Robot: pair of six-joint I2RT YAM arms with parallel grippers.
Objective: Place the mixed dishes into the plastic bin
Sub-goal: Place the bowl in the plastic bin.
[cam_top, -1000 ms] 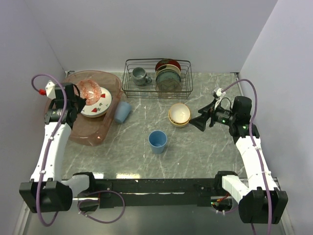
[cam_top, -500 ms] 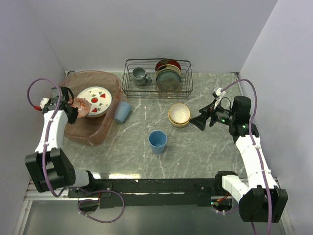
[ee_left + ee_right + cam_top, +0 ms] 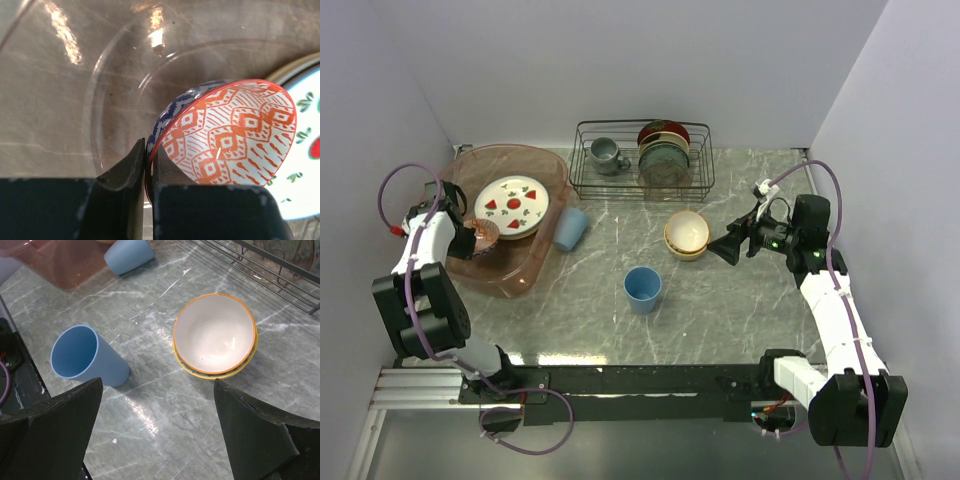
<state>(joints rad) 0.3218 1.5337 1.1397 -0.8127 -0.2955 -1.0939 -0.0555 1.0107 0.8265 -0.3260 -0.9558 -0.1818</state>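
Note:
The pinkish plastic bin (image 3: 506, 277) stands at the far left and holds the white strawberry plate (image 3: 512, 204). My left gripper (image 3: 470, 236) is shut on the rim of the red-patterned bowl (image 3: 227, 135), which is tilted low over the bin floor (image 3: 75, 100) beside that plate. My right gripper (image 3: 728, 248) hangs open and empty above the table, just right of the cream bowl (image 3: 215, 333). That bowl sits in a yellow bowl (image 3: 199, 373). One light-blue cup (image 3: 642, 289) stands upright in the middle. Another light-blue cup (image 3: 570, 228) lies against the bin.
A black wire rack (image 3: 642, 160) at the back holds a grey mug (image 3: 606, 154) and upright dark plates. Walls close in on the left, right and back. The arm bases sit along the near table edge.
My left arm has swung the patterned bowl off the strawberry plate, leftward and down into the bin's left part. The right arm has not moved.

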